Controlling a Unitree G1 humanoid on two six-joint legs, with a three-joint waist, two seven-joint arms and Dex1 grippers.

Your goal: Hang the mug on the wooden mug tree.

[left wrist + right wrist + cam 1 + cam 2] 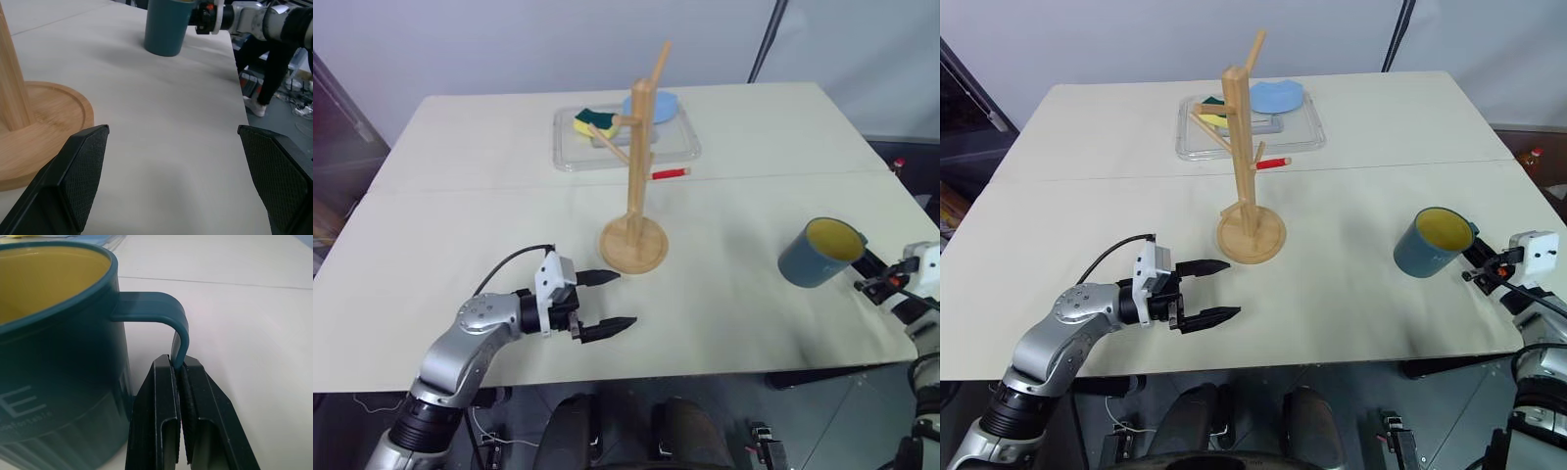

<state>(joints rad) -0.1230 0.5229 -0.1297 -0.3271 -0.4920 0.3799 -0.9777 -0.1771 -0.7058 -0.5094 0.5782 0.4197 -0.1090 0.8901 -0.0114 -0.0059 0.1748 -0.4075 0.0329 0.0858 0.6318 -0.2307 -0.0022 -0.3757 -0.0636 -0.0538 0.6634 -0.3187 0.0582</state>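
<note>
My right hand (180,382) is clenched on the handle of the mug (818,253), tilted at the frame's right edge, ready to lift toward the wooden mug tree (635,176) mid-worktop (460,245). My left hand (605,303) waits released near its base.

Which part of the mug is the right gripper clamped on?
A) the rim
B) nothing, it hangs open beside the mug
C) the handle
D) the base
C: in the right wrist view the right gripper has its black fingers shut on the lower end of the mug handle.

Light-wood mug tree (634,196), matt table (489,245)
</note>
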